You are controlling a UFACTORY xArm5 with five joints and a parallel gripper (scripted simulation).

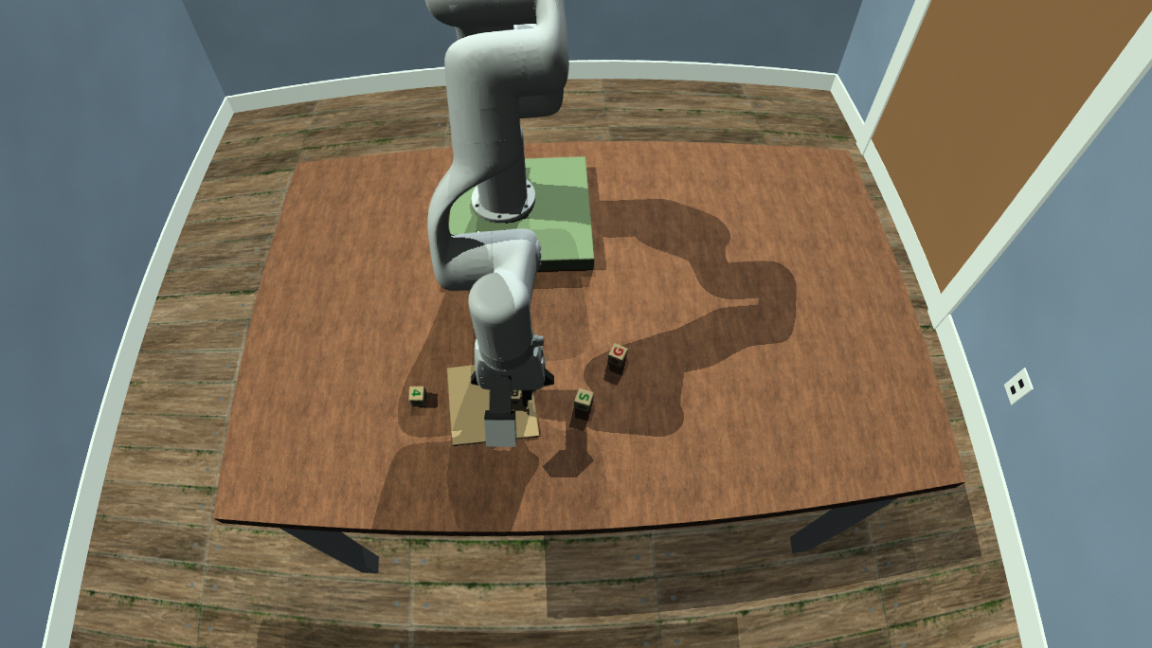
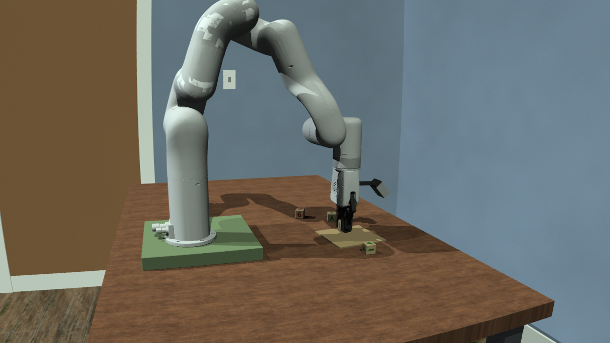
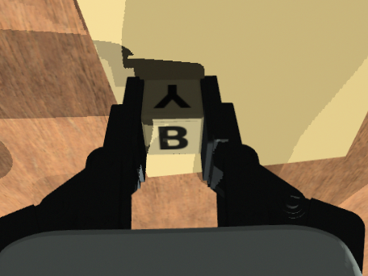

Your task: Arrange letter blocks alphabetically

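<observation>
My gripper is shut on the B block. B is on top and reads upright in the wrist view; a Y shows on its side. It is low at the mat, over the part nearest the S block; whether its bottom touches is hard to tell. The S block and the red G block are on the table, off the mat. The 4 block lies off the mat's other side.
The green base plate bears the arm behind the mat. The wooden table extends around the mat and blocks. The arm's wrist camera hides part of the mat in the top view.
</observation>
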